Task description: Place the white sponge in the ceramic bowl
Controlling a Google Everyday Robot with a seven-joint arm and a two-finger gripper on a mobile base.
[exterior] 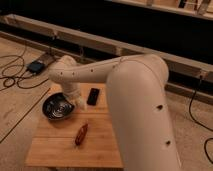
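Bare floor [20, 120] strewn with cables [12, 80] is being shown around the wooden bench [55, 150], across which the white arm [135, 100] is being stretched. The ceramic bowl [52, 111] is being kept at the bench's left end, and no sponge is being seen lying inside. The gripper [76, 100] is being held over the bowl's right rim. A pale block at its tip is being judged to be the white sponge [81, 104]. Only the release is being judged as left. Whether the grasp is tight or slack cannot be told.
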